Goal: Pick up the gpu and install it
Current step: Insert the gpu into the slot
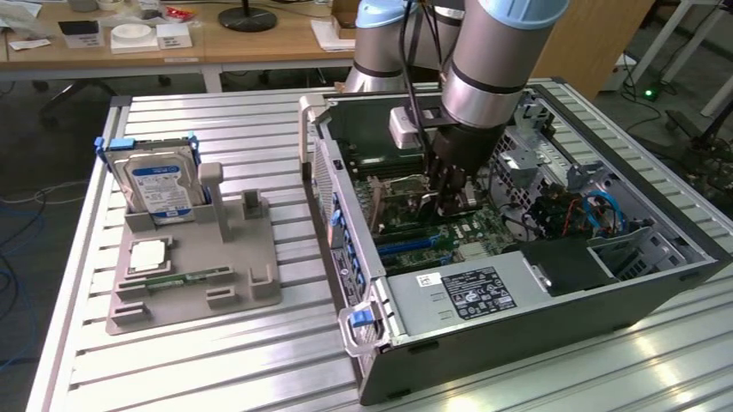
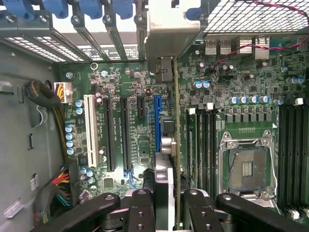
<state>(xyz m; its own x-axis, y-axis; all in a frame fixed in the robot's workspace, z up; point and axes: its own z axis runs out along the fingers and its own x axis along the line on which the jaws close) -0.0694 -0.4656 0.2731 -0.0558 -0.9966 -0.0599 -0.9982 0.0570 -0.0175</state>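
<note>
Aluminium slats make up the table (image 1: 229, 360), which carries everything else. On it, towards the exterior view's right, lies an open computer case (image 1: 516, 335) with its side panel off. The arm (image 1: 487, 77) reaches down into the case from above. Well apart from the case, towards the exterior view's left, a grey holder tray (image 1: 218, 257) sits on the slats, with a hard drive (image 1: 160, 184) standing upright in its far end. Inside the case, the green motherboard (image 2: 145, 154) covers the floor. The gpu (image 2: 172, 43) hangs edge-on over this board, its silver bracket towards the row of rear slot covers. The thin card runs just beside a blue expansion slot (image 2: 157, 121); whether it touches the board cannot be told. The gripper (image 2: 174, 193) is closed narrowly on the gpu, one black finger on each face of the card.
</note>
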